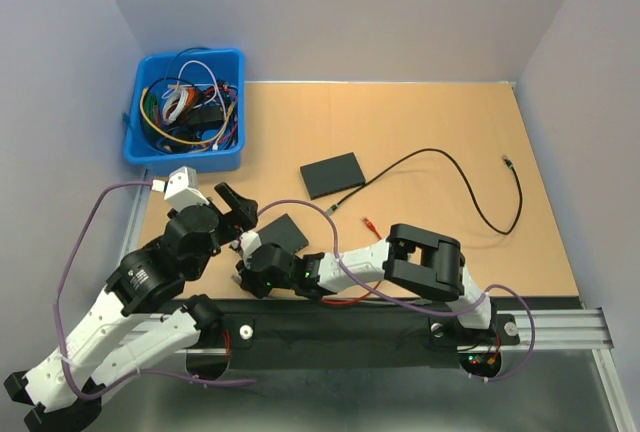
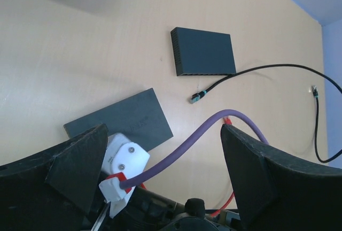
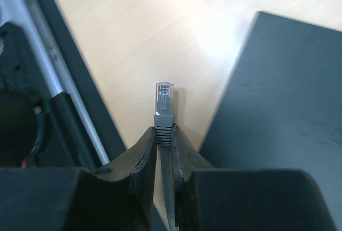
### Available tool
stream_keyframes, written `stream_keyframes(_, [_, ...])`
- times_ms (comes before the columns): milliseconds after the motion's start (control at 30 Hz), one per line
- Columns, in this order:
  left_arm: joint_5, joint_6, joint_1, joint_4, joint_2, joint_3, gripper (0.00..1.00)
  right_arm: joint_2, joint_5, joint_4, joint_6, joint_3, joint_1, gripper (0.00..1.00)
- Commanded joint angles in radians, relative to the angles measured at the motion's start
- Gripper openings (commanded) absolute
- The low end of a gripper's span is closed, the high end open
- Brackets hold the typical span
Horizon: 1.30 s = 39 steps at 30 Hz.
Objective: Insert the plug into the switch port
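Observation:
My right gripper (image 3: 164,135) is shut on a grey plug (image 3: 164,102) whose clear tip sticks out past the fingertips, just above the table. To the plug's right lies a flat dark switch (image 3: 283,108); none of its ports show in this view. From above, the right gripper (image 1: 245,272) sits low at the near left edge of that switch (image 1: 283,232). My left gripper (image 2: 165,161) hangs open and empty over the same switch (image 2: 125,118), seen from above (image 1: 238,207) just left of it.
A second dark switch (image 1: 333,174) lies farther back, with a black cable (image 1: 470,192) ending beside it. A red plug (image 1: 368,222) rests mid-table. A blue bin (image 1: 185,112) of cables stands at the back left. The right arm's purple cable (image 2: 181,148) crosses between my left fingers.

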Motion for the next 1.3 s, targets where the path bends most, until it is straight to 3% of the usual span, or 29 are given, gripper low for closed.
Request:
stream_keyframes(0, [-0.015, 0.032, 0.000, 0.021, 0.034, 0.003, 0.99, -0.008, 0.186, -0.037, 0.013, -0.023, -0.005, 0.00])
stream_keyframes(167, [-0.015, 0.026, 0.000, 0.020, 0.048, 0.003, 0.99, -0.070, 0.281, -0.049, 0.022, -0.130, -0.029, 0.00])
stream_keyframes(433, [-0.022, 0.007, 0.000, 0.012, 0.046, 0.002, 0.99, -0.201, 0.307, -0.049, 0.005, -0.292, -0.100, 0.00])
stream_keyframes(700, [-0.018, 0.000, 0.000, 0.018, 0.105, 0.000, 0.99, -0.344, 0.082, -0.011, -0.081, -0.339, -0.101, 0.00])
stream_keyframes(833, [0.022, -0.013, 0.000, 0.034, 0.131, -0.007, 0.99, -0.465, 0.207, -0.030, -0.084, -0.361, -0.101, 0.01])
stream_keyframes(967, [0.084, -0.030, 0.000, 0.116, 0.109, -0.070, 0.99, -0.557, 0.417, -0.183, -0.024, -0.379, -0.126, 0.00])
stream_keyframes(1100, [0.113, -0.045, 0.000, 0.224, 0.117, -0.142, 0.99, -0.662, 0.494, -0.290, 0.085, -0.465, -0.158, 0.01])
stream_keyframes(1267, [0.130, 0.096, 0.000, 0.432, 0.265, -0.152, 0.99, -0.756, 0.525, -0.337, 0.189, -0.608, -0.159, 0.00])
